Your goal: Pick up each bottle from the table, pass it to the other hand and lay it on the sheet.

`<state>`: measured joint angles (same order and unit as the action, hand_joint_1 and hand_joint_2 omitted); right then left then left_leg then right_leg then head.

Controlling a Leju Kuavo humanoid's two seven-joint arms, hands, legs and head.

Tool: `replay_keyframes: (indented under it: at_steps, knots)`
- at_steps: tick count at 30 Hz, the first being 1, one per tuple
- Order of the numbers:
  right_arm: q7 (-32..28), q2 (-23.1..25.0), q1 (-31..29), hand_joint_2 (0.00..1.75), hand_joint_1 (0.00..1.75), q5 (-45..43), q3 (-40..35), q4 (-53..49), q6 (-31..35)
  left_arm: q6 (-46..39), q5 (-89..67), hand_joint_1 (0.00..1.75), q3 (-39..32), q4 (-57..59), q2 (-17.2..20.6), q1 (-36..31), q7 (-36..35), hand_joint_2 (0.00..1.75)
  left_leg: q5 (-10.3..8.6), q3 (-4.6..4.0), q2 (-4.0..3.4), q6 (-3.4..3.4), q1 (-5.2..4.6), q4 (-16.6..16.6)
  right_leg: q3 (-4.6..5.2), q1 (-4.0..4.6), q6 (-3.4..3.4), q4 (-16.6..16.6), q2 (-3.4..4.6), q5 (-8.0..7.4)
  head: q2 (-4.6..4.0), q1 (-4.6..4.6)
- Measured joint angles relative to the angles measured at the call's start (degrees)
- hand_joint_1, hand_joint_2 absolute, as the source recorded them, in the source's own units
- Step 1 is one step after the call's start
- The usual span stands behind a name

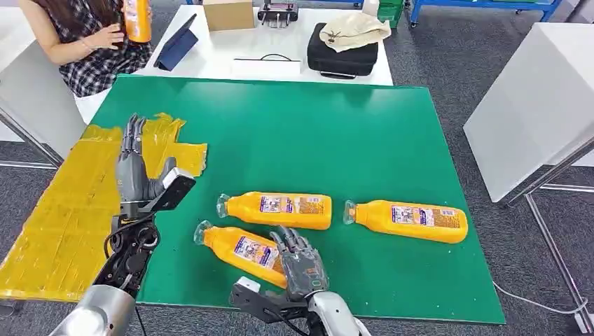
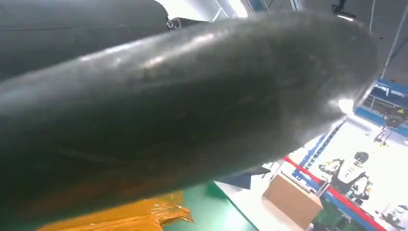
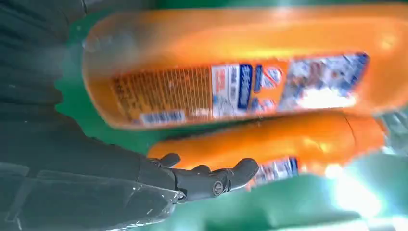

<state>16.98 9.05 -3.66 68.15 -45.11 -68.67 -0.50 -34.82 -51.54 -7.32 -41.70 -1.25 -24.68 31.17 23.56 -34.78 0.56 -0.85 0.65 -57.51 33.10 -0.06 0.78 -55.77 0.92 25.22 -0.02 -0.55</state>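
Right hand (image 1: 302,262), fingers open, rests on the base of the nearest bottle (image 1: 242,246), lying on the green desk (image 1: 336,133). Left hand (image 1: 133,164), fingers straight and empty, hovers upright above the yellow sheet (image 1: 63,217).

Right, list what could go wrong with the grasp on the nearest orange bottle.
The right hand rests over the base end of the nearest orange plastic bottle, far from its clear cap, so a lift may tip it. The middle orange bottle lies close beside it and could get knocked. The left hand waits over the yellow sheet, a long reach for the handover.
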Motion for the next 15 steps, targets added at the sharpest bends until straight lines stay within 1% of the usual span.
replay_keyframes:
  at_steps: [3,5,9,13,15]
  knots:
    - [1.0,1.36,-0.37,1.75,0.0,-0.39,0.33,3.54,-0.06,0.07,0.74,0.0,0.18,0.11,-0.48,-0.66,0.74,0.0,0.0,-0.02,0.01,0.0,0.0,0.0,0.03,0.0,0.0,0.0,0.0,0.0,0.02,-0.04]
    - [1.22,2.19,-1.49,1.75,0.0,-0.72,0.83,7.24,1.32,0.04,1.29,0.0,0.88,0.57,-0.81,-1.63,0.79,0.0,0.0,0.02,0.0,0.0,0.0,0.0,-0.02,0.0,0.0,0.0,0.0,0.0,0.02,0.0]
    - [1.68,4.15,-3.61,1.75,0.0,-0.72,1.7,13.3,2.82,0.04,1.92,0.0,1.99,1.4,-1.07,-2.81,1.03,0.0,0.01,0.31,-0.16,0.0,0.01,0.0,-0.2,0.01,-0.01,0.01,0.15,-0.01,0.02,-0.02]
    - [1.68,5.4,-4.89,1.75,0.0,-0.66,2.27,16.44,2.87,0.04,2.12,0.0,2.51,2.01,-1.31,-3.6,1.14,0.0,0.05,0.49,-0.26,0.04,0.01,0.02,-0.33,0.02,-0.02,0.01,0.22,-0.01,0.02,-0.02]
    - [1.68,5.77,-5.34,1.75,0.0,-0.68,2.49,17.31,2.84,0.02,2.32,0.0,2.71,2.23,-1.35,-3.75,1.2,0.0,0.06,0.54,-0.33,0.06,0.03,0.02,-0.33,0.05,-0.17,0.01,0.26,-0.1,0.02,-0.04]
